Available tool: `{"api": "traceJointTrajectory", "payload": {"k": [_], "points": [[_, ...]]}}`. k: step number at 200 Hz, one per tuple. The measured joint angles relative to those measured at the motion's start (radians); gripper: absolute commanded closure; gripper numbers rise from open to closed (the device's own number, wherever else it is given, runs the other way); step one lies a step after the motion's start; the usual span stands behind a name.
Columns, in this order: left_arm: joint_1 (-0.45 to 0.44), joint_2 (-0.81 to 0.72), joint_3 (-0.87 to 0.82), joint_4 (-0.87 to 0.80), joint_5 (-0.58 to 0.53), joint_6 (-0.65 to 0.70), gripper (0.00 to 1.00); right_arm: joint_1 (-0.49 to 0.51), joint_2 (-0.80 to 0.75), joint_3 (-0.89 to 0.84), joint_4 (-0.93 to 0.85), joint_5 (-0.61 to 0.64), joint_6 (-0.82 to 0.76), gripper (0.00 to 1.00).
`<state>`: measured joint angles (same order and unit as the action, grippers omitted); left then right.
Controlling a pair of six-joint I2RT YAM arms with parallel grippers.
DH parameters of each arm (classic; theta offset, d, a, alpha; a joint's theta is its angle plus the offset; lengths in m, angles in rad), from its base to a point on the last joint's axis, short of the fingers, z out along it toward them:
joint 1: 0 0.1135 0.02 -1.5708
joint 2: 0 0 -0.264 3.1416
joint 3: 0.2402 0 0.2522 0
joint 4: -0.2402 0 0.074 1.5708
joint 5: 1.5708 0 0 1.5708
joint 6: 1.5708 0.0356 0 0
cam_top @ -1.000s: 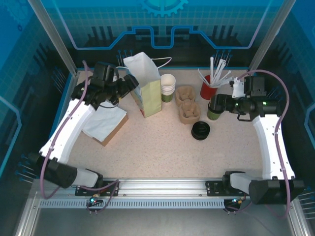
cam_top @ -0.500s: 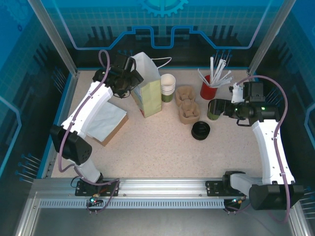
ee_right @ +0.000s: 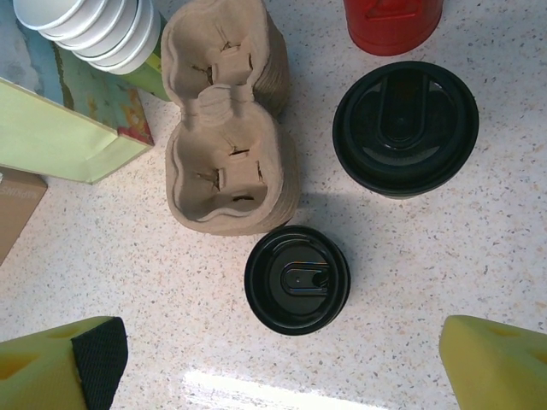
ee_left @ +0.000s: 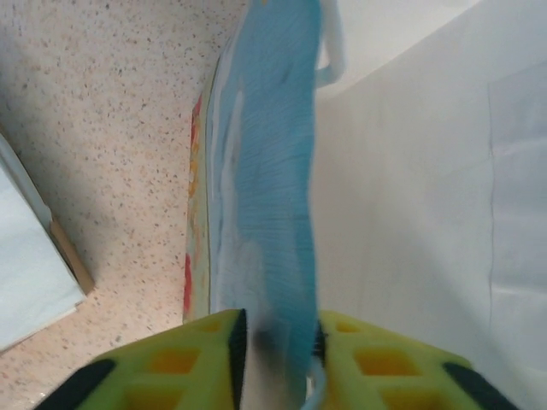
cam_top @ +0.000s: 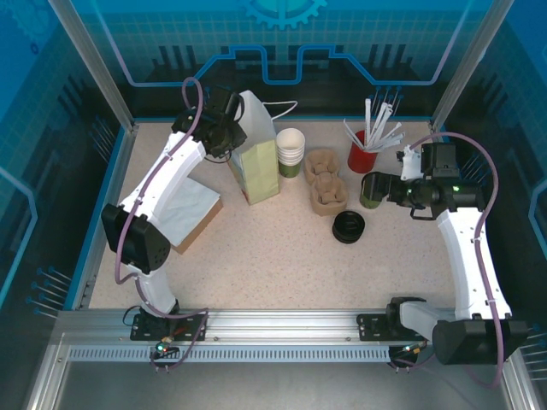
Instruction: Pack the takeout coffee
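Observation:
The takeout coffee (ee_right: 405, 128), a cup under a round black lid, stands right of the cup carrier; in the top view its olive-green body (cam_top: 368, 202) peeks out below my right gripper (cam_top: 379, 186). My right gripper (ee_right: 282, 376) hangs open above the table, with the coffee ahead of its fingers and nothing between them. At the back left stands the white and green paper bag (cam_top: 256, 158). My left gripper (cam_top: 232, 130) is at the bag's top edge. Seen from the left wrist, my left gripper (ee_left: 275, 350) is closing its pads on the bag's wall (ee_left: 273, 171).
A loose stack of black lids (ee_right: 297, 279) lies in front of the brown cup carrier (ee_right: 229, 162). Lidless cups (cam_top: 291, 152) are stacked beside the bag. A red tin with straws (cam_top: 362, 155) stands behind the coffee. Flat bags (cam_top: 184, 213) lie at the left.
My left arm has swung right to the bag's top edge and its jaws are closing on the bag's wall. The right gripper has barely moved.

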<state>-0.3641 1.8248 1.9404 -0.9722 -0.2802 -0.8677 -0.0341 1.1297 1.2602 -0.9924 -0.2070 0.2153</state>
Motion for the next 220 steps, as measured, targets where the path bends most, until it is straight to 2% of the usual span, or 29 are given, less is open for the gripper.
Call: {"api": "traceJointTrajectory", "payload": {"k": [44,132,165,220], "points": [[-0.004,-0.036,-0.004,-0.004,0.037,0.084,0.91,0.0,0.001,0.0,0.0,-0.019,0.006,0.03],[-0.016,-0.381,-0.232,0.019,0.175,0.225,0.91,-0.002,0.012,0.006,0.027,-0.107,0.053,0.06],[-0.053,-0.478,-0.322,0.019,0.207,0.268,0.91,0.003,0.058,0.022,0.023,-0.125,0.063,0.09],[-0.132,-0.575,-0.506,0.02,0.227,0.276,0.88,0.115,0.218,0.084,0.007,-0.069,0.07,0.21]]}}
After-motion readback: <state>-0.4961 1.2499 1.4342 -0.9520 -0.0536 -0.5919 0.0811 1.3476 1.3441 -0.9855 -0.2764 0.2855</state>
